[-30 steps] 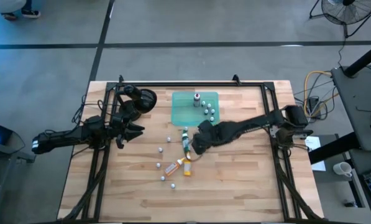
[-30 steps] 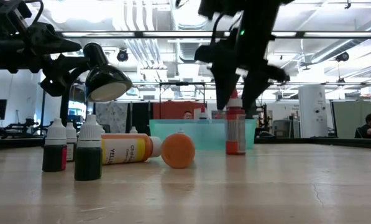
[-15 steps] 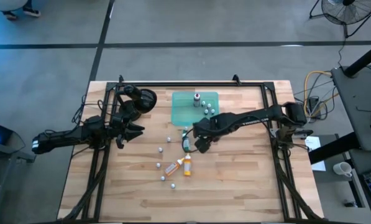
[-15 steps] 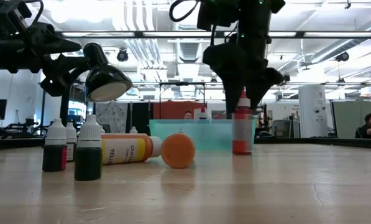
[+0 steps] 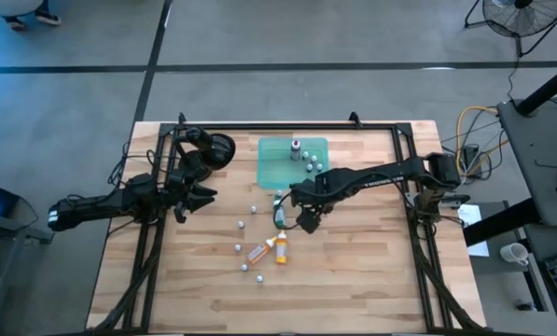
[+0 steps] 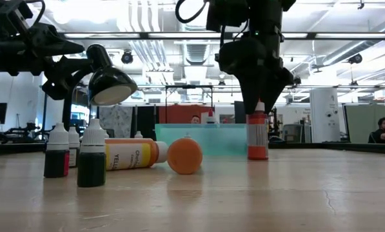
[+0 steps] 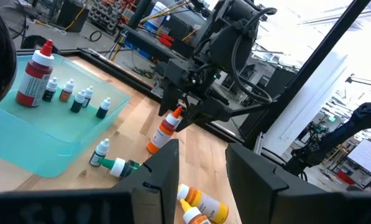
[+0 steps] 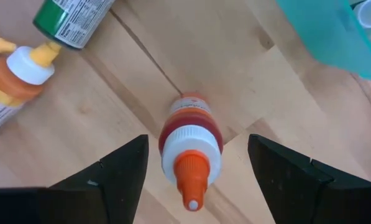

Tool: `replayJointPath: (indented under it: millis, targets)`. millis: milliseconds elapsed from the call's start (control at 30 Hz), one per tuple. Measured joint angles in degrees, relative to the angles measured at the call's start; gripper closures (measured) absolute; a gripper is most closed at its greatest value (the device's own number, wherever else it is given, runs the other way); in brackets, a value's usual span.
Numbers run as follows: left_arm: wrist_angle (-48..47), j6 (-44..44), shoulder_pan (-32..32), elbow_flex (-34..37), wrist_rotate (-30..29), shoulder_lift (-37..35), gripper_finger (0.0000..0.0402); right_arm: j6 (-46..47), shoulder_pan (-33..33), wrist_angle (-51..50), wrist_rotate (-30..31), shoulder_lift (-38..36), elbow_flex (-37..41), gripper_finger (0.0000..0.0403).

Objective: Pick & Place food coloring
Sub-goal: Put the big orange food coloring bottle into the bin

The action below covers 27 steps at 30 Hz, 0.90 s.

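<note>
step: we're lining up on the orange bottle [image 8: 190,146] | right gripper [image 8: 194,163] jaws apart, bottle upright between them | next: probably close, lift | left gripper [image 7: 201,168] parked, jaws apart

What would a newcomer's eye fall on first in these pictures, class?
The right claw hangs open just above an upright orange-red food coloring bottle standing on the wooden table, near the green tray. In front of it lie a green bottle and two orange-yellow bottles, with tiny bottles dotted around. The left claw waits at the table's left side.
</note>
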<state>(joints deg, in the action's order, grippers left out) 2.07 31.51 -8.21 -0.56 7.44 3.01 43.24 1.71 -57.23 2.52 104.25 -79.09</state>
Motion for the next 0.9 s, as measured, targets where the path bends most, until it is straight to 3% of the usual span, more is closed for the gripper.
replayJointPath:
  millis: [900]
  targets:
    - [0.0,0.0,0.0,0.0,0.0,0.0,0.0296,-3.5,0.0,-1.4,0.4,0.0,0.0,0.0211]
